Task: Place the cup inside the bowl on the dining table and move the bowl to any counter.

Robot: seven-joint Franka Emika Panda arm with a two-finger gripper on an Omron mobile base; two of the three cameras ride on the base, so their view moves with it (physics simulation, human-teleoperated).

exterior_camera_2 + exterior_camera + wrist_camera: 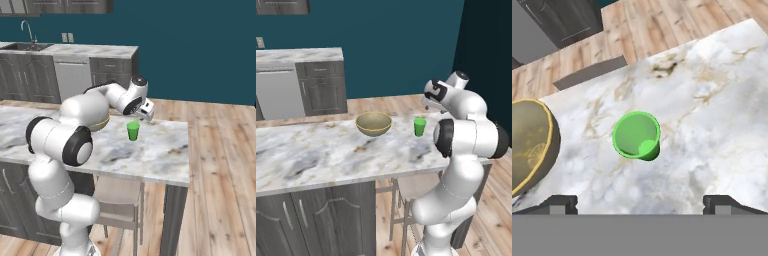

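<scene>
Claw hangs spread wide and empty above the cup, which stands upright mid-frame on the marble counter, apart from the bowl at left edge. Nothing done yet: cup not grasped or in bowl, bowl not moved.

Left base view: behind the arm's left, looking forward-down across the worktop.
Right base view: behind its right, same worktop.
Hand view: close, looking steeply down.
Shared: cup, bowl.
</scene>
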